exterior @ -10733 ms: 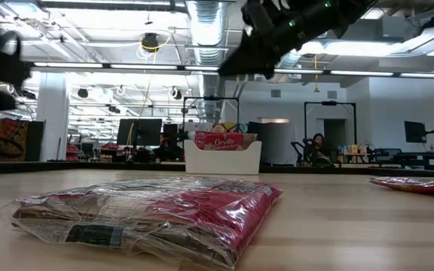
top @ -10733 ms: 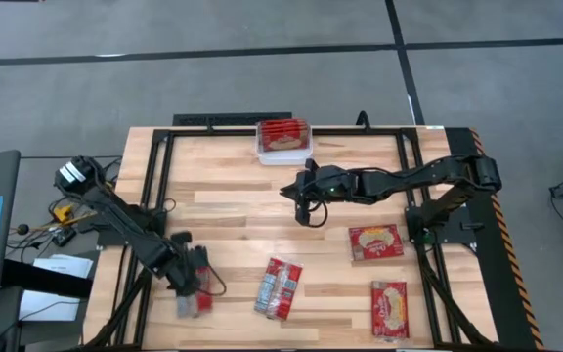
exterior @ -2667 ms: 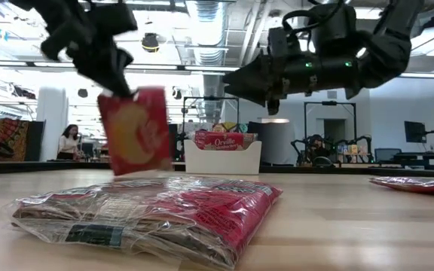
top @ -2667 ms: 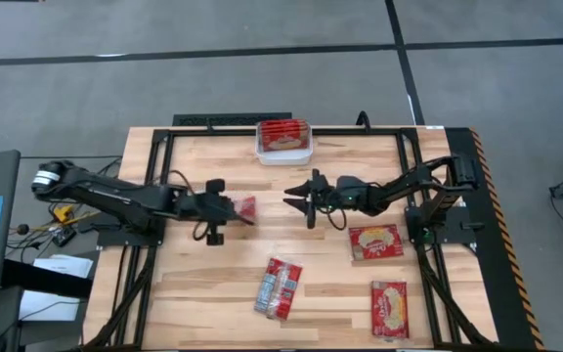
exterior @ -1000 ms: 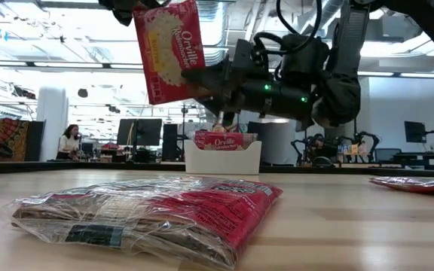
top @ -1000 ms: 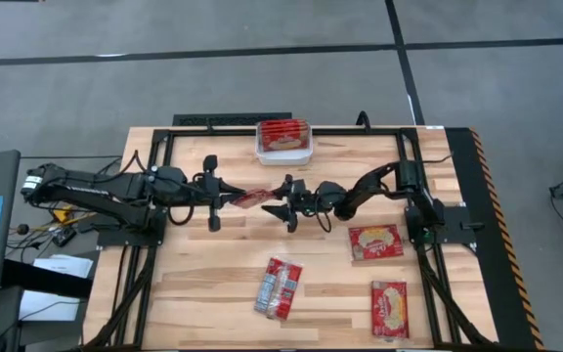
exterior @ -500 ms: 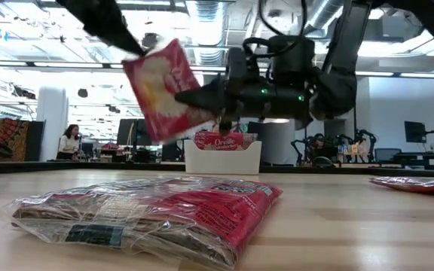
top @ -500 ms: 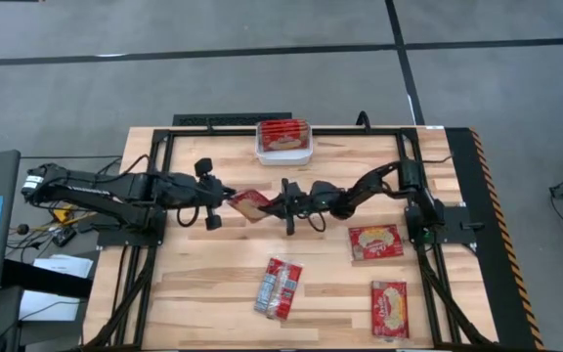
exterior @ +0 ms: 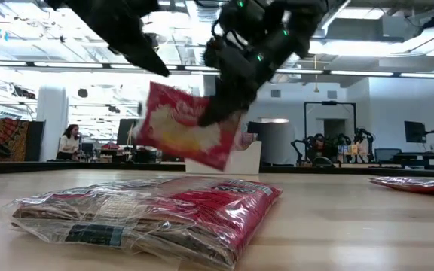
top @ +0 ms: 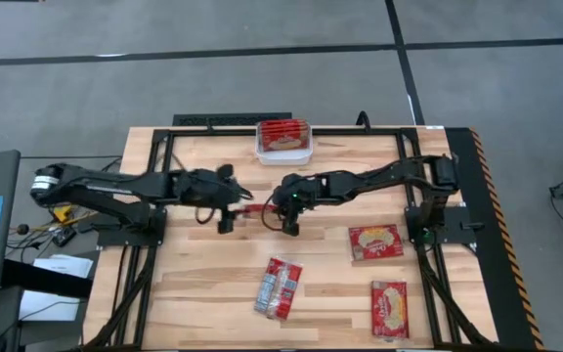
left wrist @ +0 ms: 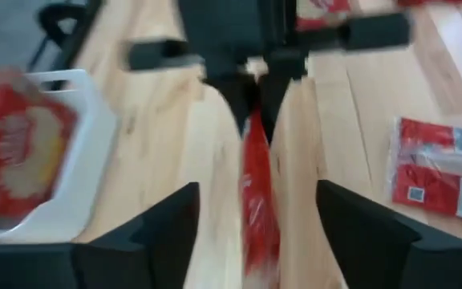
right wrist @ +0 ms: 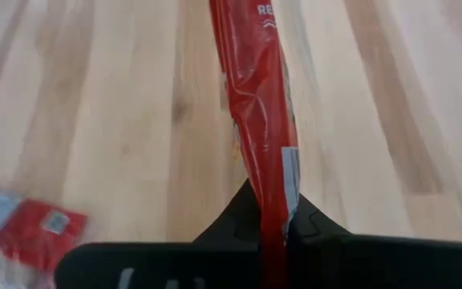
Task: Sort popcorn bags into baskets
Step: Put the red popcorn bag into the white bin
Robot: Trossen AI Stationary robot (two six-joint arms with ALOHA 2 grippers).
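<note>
A red popcorn bag (exterior: 178, 128) hangs in the air over the middle of the table, seen edge-on in the high view (top: 252, 208). My right gripper (right wrist: 273, 217) is shut on it and reaches in from the table's right (top: 276, 204). My left gripper (top: 235, 207) stands open at the bag's other end, one finger (left wrist: 167, 225) on either side of it with a gap on both sides. The white basket (top: 283, 144) stands at the table's far edge with red bags upright inside. My right gripper pinches the bag's end nearest the table's right (right wrist: 277, 189) between its two fingers. The fingers slant down from the right and lie along the bag. The bag hangs tilted below them (exterior: 202, 113), clear of the table and edge-up.
Three more popcorn bags lie flat on the near half: one at the middle (top: 279, 287), two on the right (top: 375, 242) (top: 390, 309). A black frame (top: 154, 176) borders the table. Bare wood lies between the hanging bag and the basket.
My right gripper has shut on the bag that my left gripper held high. My left gripper has then opened and let go. The bag has sunk and tipped, and now hangs from my right gripper, which has come down and tipped downward.
</note>
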